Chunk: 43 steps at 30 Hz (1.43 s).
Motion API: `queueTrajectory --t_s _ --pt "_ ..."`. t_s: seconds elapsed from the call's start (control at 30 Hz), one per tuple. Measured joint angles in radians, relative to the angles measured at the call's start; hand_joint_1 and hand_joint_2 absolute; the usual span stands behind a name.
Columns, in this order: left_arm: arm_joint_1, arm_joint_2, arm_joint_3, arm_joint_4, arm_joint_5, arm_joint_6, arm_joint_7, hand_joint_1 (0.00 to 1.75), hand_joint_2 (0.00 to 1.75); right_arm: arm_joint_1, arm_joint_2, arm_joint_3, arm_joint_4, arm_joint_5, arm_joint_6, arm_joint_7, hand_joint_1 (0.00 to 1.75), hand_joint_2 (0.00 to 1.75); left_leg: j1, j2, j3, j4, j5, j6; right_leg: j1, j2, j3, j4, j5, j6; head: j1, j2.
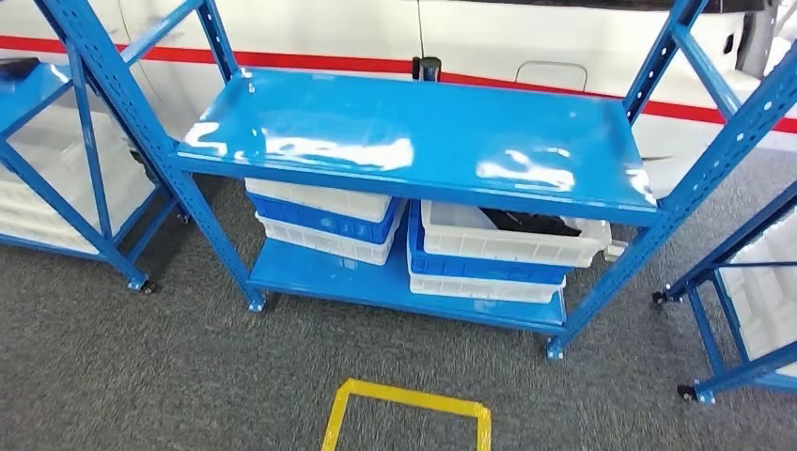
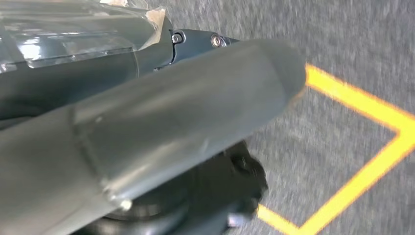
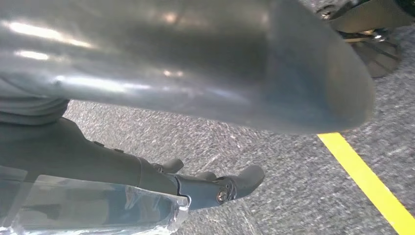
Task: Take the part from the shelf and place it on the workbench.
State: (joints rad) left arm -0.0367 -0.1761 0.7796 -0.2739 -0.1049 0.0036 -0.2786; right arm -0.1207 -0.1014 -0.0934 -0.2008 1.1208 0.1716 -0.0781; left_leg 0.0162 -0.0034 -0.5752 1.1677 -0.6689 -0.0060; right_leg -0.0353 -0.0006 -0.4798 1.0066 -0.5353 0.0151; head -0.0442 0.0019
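Blue steel shelf (image 1: pixel 414 141) dead ahead, glossy top board bare. Lower board carries two stacks of bins: left stack (image 1: pixel 324 218) white over blue over white, right stack (image 1: pixel 498 254) likewise. Part (image 1: pixel 531 223) sits in the top white bin of the right stack, toward that bin's back right corner: dark, flat-looking, mostly hidden under the top board, shape can't be made out. No readable labels or writing on bins or frame. More blue racks at both sides. Grey carpet (image 1: pixel 141 376) with a yellow tape square (image 1: pixel 406 413) in front of the shelf's front edge.

Left hand (image 2: pixel 147 122) hangs over carpet and tape, holds nothing; finger spread can't be judged, thumb blocks the view. Right hand (image 3: pixel 195 98) also over carpet by a yellow line, nothing in it, dark fingers (image 3: pixel 244 178) loosely extended and apart.
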Motion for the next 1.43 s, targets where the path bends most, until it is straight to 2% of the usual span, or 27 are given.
queueTrajectory --t_s 0.07,0.13,0.2,0.27,0.3,0.37,0.43,0.5,0.53,0.57,0.63,0.67,0.7,0.77,0.8,0.83,0.9,0.97,1.0,1.03,1.07,1.1,1.17,1.2,1.23,1.3,1.43 --pt "0.005 0.0 0.001 0.001 0.0 -0.001 0.0 0.0 0.0 0.001 0.0 -0.001 0.0 0.0 0.0 0.0 0.0 0.0 0.001 0.01 0.008 -0.079 0.105 -0.009 -0.005 0.0 0.027 0.0 -0.022 0.015 -0.003 0.0" --pt "0.006 -0.001 0.001 0.004 0.0 -0.001 0.001 0.0 0.0 -0.001 -0.002 -0.002 0.0 0.0 0.0 0.0 0.0 0.0 -0.004 0.023 0.015 -0.104 0.163 -0.003 -0.001 -0.002 0.043 -0.005 -0.034 0.029 -0.007 0.0" --pt "0.003 -0.001 0.001 0.004 0.0 -0.002 0.001 0.0 0.0 -0.005 -0.004 -0.004 0.0 0.0 0.0 0.0 0.0 0.0 -0.007 0.024 0.02 -0.113 0.152 0.019 0.004 -0.005 0.054 -0.007 -0.034 0.046 -0.006 0.0" --pt "0.002 -0.001 0.002 0.003 -0.001 -0.002 0.001 0.0 0.0 -0.008 -0.004 -0.006 -0.001 0.001 0.0 0.0 0.0 0.0 -0.005 0.017 0.033 -0.122 0.149 0.038 0.003 -0.006 0.041 0.027 -0.022 0.062 0.0 0.0" --pt "0.002 -0.002 0.002 0.003 -0.001 -0.002 0.001 0.0 0.0 -0.009 -0.004 -0.007 -0.001 0.001 0.0 0.0 0.0 0.0 -0.005 0.015 0.043 -0.129 0.146 0.044 0.002 -0.005 0.013 0.068 -0.014 0.065 0.003 0.0" --pt "0.002 -0.001 0.002 0.003 -0.001 -0.002 0.001 0.0 0.0 -0.01 -0.003 -0.007 -0.001 0.001 0.0 0.0 0.0 0.0 -0.006 0.012 0.068 -0.149 0.14 0.055 0.003 -0.003 -0.072 0.185 -0.013 0.062 0.009 0.0" --pt "0.003 -0.001 0.002 0.003 -0.001 -0.002 0.001 0.0 0.0 -0.006 -0.002 -0.008 0.0 0.002 0.0 0.0 0.0 0.0 -0.01 0.008 0.098 -0.173 0.134 0.062 0.009 -0.003 -0.171 0.294 -0.045 0.051 0.012 0.0" --pt "0.005 -0.001 0.002 0.003 -0.001 0.001 0.004 0.0 0.0 -0.002 -0.001 -0.008 0.0 0.005 0.001 0.0 0.0 0.0 -0.016 0.002 0.137 -0.198 0.126 0.065 0.016 -0.002 -0.239 0.329 -0.09 0.037 0.013 0.0" --pt "0.005 -0.002 0.003 0.003 -0.001 0.01 0.014 0.0 0.0 0.0 -0.001 -0.008 0.0 0.007 0.002 0.001 0.0 0.0 -0.021 -0.001 0.166 -0.213 0.117 0.066 0.022 -0.002 -0.256 0.294 -0.092 0.03 0.014 0.0" --pt "0.005 -0.003 0.005 0.003 -0.002 0.022 0.025 0.0 0.44 0.0 -0.001 -0.008 0.001 0.009 0.003 0.002 0.0 0.0 -0.026 -0.003 0.195 -0.227 0.106 0.067 0.028 -0.002 -0.264 0.237 -0.068 0.027 0.015 0.0" --pt "0.008 -0.006 0.009 0.004 -0.003 0.048 0.051 0.0 1.31 0.001 -0.002 -0.008 0.002 0.012 0.005 0.005 0.0 0.0 -0.035 -0.008 0.242 -0.245 0.076 0.068 0.046 -0.003 -0.268 0.091 0.051 0.028 0.017 0.0" --pt "0.008 -0.008 0.011 0.005 -0.005 0.056 0.056 0.0 1.75 0.001 -0.003 -0.008 0.003 0.014 0.006 0.006 0.0 0.0 -0.038 -0.009 0.254 -0.248 0.058 0.068 0.053 -0.002 -0.264 0.046 0.103 0.026 0.017 0.0" --pt "0.007 -0.009 0.013 0.004 -0.007 0.062 0.06 0.0 1.75 0.001 -0.004 -0.008 0.003 0.015 0.006 0.007 0.0 0.0 -0.042 -0.01 0.272 -0.253 0.041 0.07 0.059 0.0 -0.258 0.019 0.136 0.022 0.016 0.0" --pt "0.003 -0.011 0.017 0.002 -0.01 0.067 0.064 0.0 1.75 -0.003 -0.004 -0.009 0.003 0.018 0.006 0.01 0.0 0.0 -0.05 -0.009 0.305 -0.253 0.027 0.073 0.057 0.006 -0.236 0.007 0.146 0.008 0.014 0.0" --pt "0.002 -0.011 0.019 0.001 -0.011 0.069 0.065 0.0 1.75 -0.006 -0.004 -0.009 0.003 0.019 0.005 0.01 0.0 0.0 -0.051 -0.007 0.308 -0.226 0.029 0.071 0.053 0.005 -0.222 0.006 0.155 -0.002 0.011 0.0" --pt "0.0 -0.011 0.021 0.0 -0.011 0.07 0.065 0.0 1.75 -0.01 -0.003 -0.009 0.003 0.02 0.005 0.011 0.0 0.0 -0.05 -0.005 0.293 -0.178 0.032 0.066 0.048 0.004 -0.21 0.005 0.163 -0.014 0.008 0.0" --pt "-0.002 -0.012 0.023 -0.001 -0.012 0.071 0.065 0.0 1.75 -0.017 -0.003 -0.01 0.003 0.02 0.005 0.012 0.0 0.0 -0.044 -0.001 0.216 -0.042 0.002 0.049 0.045 0.001 -0.187 0.005 0.171 -0.039 0.004 0.0" --pt "-0.001 -0.012 0.024 -0.001 -0.013 0.071 0.066 0.0 1.75 -0.022 -0.002 -0.01 0.003 0.02 0.005 0.012 0.0 0.0 -0.036 -0.001 0.13 0.052 -0.073 0.036 0.045 0.003 -0.175 0.005 0.155 -0.047 0.002 0.0" --pt "0.0 -0.012 0.024 -0.001 -0.014 0.071 0.066 0.0 1.75 -0.023 -0.001 -0.01 0.003 0.02 0.005 0.013 0.0 0.0 -0.032 -0.001 0.095 0.063 -0.096 0.031 0.045 0.005 -0.165 0.005 0.145 -0.048 0.001 0.0" --pt "0.001 -0.012 0.025 -0.001 -0.016 0.07 0.067 0.0 1.75 -0.022 -0.001 -0.01 0.003 0.02 0.005 0.014 0.0 0.0 -0.028 -0.001 0.071 0.048 -0.092 0.029 0.045 0.008 -0.154 0.006 0.135 -0.047 0.0 0.0" --pt "0.002 -0.012 0.025 -0.001 -0.018 0.07 0.067 0.0 1.75 -0.022 0.0 -0.01 0.003 0.02 0.005 0.014 0.0 0.0 -0.026 -0.001 0.057 0.012 -0.056 0.03 0.045 0.011 -0.143 0.006 0.126 -0.045 0.0 0.0" --pt "0.002 -0.011 0.025 -0.001 -0.021 0.07 0.067 0.0 1.75 -0.021 0.0 -0.01 0.003 0.02 0.005 0.015 0.0 0.0 -0.025 -0.001 0.048 -0.044 0.009 0.033 0.045 0.013 -0.134 0.005 0.118 -0.043 0.0 0.0" --pt "0.003 -0.009 0.025 -0.001 -0.027 0.069 0.067 0.0 1.75 -0.021 0.001 -0.012 0.004 0.019 0.005 0.016 0.0 0.0 -0.031 -0.003 0.043 -0.125 0.107 0.046 0.048 0.017 -0.121 0.007 0.106 -0.035 0.0 0.0" --pt "0.003 -0.008 0.025 0.0 -0.03 0.07 0.068 0.0 1.75 -0.02 0.002 -0.014 0.004 0.019 0.005 0.017 0.0 0.0 -0.033 -0.004 0.041 -0.147 0.136 0.053 0.05 0.018 -0.119 0.008 0.101 -0.029 0.0 0.0" --pt "0.003 -0.007 0.025 0.0 -0.031 0.071 0.07 0.0 1.75 -0.02 0.002 -0.016 0.004 0.018 0.005 0.017 0.0 0.0 -0.035 -0.006 0.04 -0.15 0.142 0.054 0.053 0.02 -0.115 0.011 0.095 -0.028 0.001 0.0" --pt "0.002 -0.008 0.025 0.0 -0.032 0.073 0.072 0.0 1.75 -0.017 0.001 -0.018 0.005 0.018 0.005 0.018 0.0 0.0 -0.034 -0.006 0.044 -0.156 0.156 0.049 0.054 0.02 -0.115 0.012 0.089 -0.031 0.0 0.0" --pt "0.001 -0.008 0.025 0.0 -0.032 0.076 0.073 0.0 0.0 -0.016 -0.001 -0.019 0.005 0.018 0.004 0.018 0.0 0.0 -0.036 -0.006 0.046 -0.157 0.156 0.044 0.054 0.02 -0.111 0.01 0.088 -0.033 0.0 0.0"
